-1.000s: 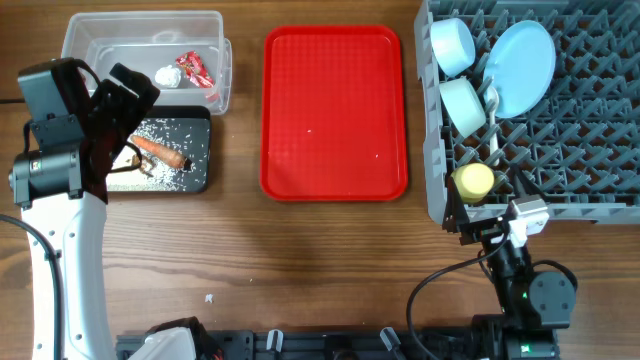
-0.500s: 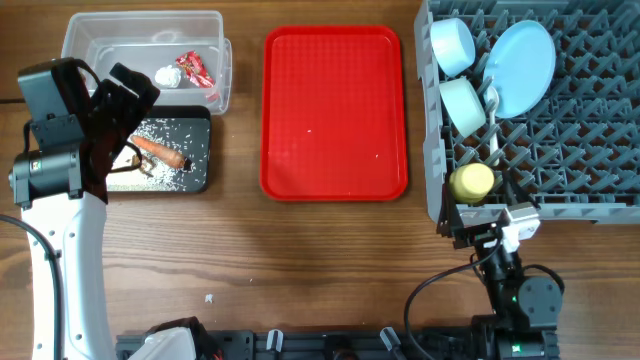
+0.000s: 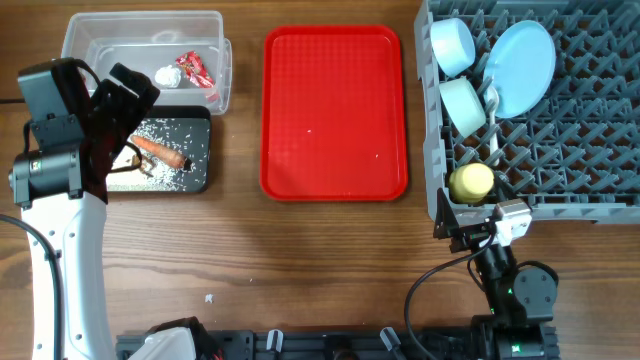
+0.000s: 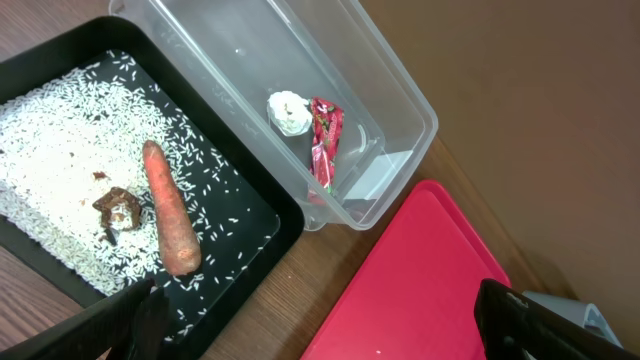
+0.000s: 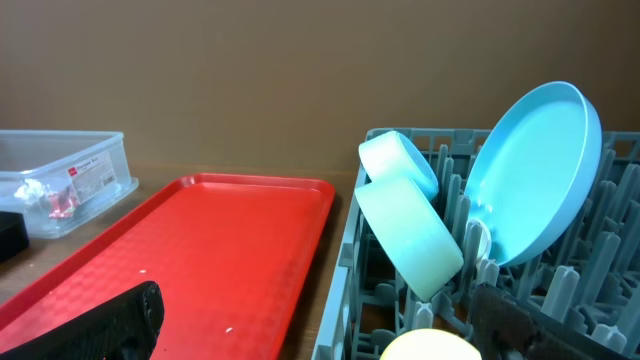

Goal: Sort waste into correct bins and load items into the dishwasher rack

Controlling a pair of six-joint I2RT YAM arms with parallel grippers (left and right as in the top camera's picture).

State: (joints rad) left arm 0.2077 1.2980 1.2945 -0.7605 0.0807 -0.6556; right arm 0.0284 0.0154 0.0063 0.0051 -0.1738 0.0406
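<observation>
- My left hand hangs over the black tray near the desk's left edge, its fingers spread wide with nothing between them.
- My right hand sits low at the front right, just in front of the dishwasher rack, and is likewise wide apart and empty.
- The waste looks sorted. The wrapper and tissue lie in the clear tub at the rear left corner. The carrot, rice and food scraps lie in the black tray.
- The plate, two bowls, spoon and yellow cup all stand in the rack, and the red serving tray is bare.
- The only stray thing is a small white speck on the bare desk near the front edge; I cannot tell what it is.
- It lies well apart from both hands, toward the front edge from my left hand and nearer that arm than the right, so I judge any last pick falls to the left.
</observation>
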